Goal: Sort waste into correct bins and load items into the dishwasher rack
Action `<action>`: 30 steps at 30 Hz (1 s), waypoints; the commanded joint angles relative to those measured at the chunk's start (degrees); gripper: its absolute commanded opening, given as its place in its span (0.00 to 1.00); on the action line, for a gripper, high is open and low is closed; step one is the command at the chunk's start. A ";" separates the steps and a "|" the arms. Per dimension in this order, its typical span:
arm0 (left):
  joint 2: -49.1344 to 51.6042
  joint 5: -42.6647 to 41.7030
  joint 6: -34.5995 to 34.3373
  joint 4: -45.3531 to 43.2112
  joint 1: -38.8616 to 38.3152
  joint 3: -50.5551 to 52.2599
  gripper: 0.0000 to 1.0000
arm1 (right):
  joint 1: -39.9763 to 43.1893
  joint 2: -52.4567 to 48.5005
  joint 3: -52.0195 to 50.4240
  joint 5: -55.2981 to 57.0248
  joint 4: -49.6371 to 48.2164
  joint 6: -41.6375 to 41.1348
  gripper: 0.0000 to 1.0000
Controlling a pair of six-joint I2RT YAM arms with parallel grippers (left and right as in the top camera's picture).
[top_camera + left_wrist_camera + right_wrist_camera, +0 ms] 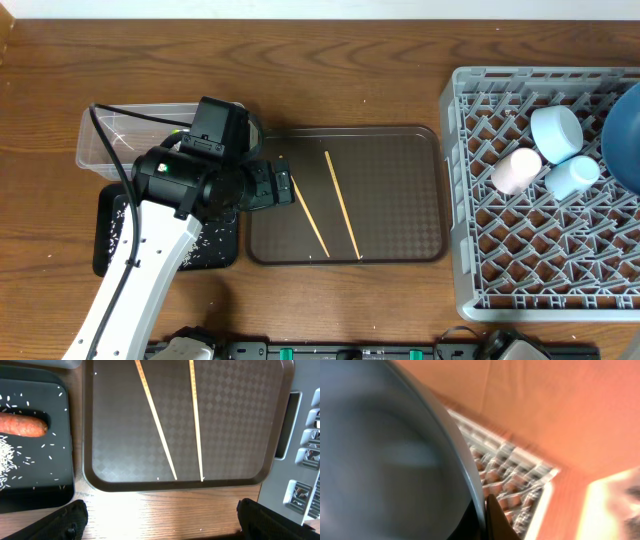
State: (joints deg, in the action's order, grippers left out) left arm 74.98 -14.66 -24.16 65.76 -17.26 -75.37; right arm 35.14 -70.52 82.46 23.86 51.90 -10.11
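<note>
Wooden table carries the grey dishwasher rack at its right edge and the brown tray mid-table. The bowl, pink cup and light blue cup sit in the rack. Two chopsticks lie on the tray. My left claw hangs wide open at the tray's left edge. My right claw is closed on the blue plate's blurred rim.

Overhead: even, sharp light. Left wrist view: bright glare on the counter. Right wrist view: heavy motion blur, overexposed at lower right.
</note>
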 commanded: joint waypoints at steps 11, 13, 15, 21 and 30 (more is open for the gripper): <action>-0.39 0.33 0.11 0.15 0.31 -1.14 0.98 | -16.63 -16.04 0.72 47.58 -24.87 57.59 0.01; -0.39 0.33 0.11 0.15 0.31 -1.14 0.98 | -17.25 -17.94 0.72 49.55 -29.68 66.86 0.01; -0.39 0.33 0.11 0.15 0.31 -1.14 0.98 | -17.38 -19.21 0.72 50.10 -32.74 73.92 0.01; -0.39 0.35 0.11 0.15 0.31 -1.14 0.98 | -16.94 -22.03 0.68 50.05 -34.21 84.37 0.01; -0.39 0.33 0.11 0.15 0.31 -1.14 0.98 | -13.33 -23.19 0.24 50.12 -31.95 84.54 0.01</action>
State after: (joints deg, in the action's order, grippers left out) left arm 74.98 -14.66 -24.16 65.76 -17.26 -75.37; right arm 20.43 -93.73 82.32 71.77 19.00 71.88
